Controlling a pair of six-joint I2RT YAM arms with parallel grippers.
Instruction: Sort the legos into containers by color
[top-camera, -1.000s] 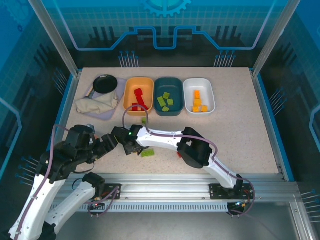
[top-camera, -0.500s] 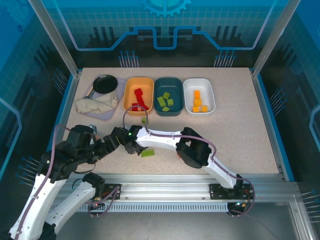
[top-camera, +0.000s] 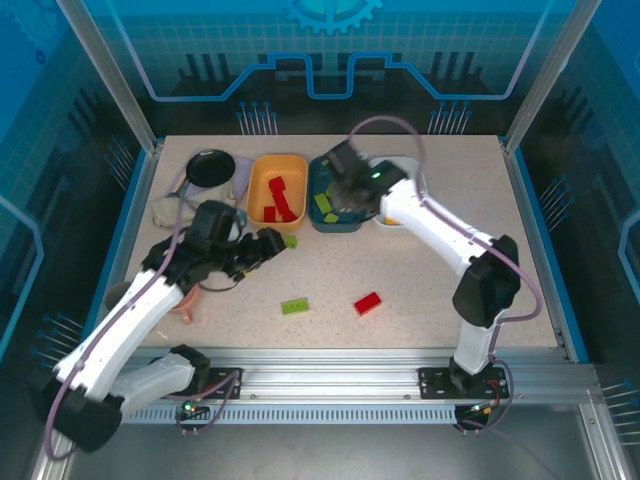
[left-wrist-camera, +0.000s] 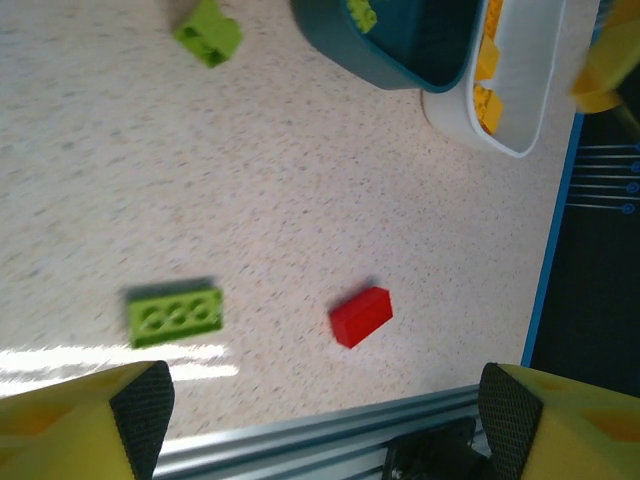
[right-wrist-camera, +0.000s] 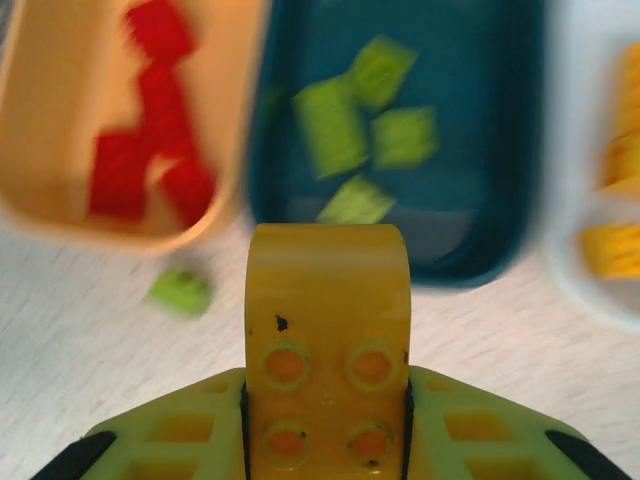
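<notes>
Right end effector: pinching a yellow lego — hovering over the teal container, no longer at the bench front.
Left end effector: standing spread — reaching farther forward than before.

the table's right half lies open to me. a green brick and red brick sit on the near middle. my right arm arches over the teal bin and white bin, blocking them from above.

Hand spread wide; flat grn lego & red lego lie apart on tbl.
</notes>
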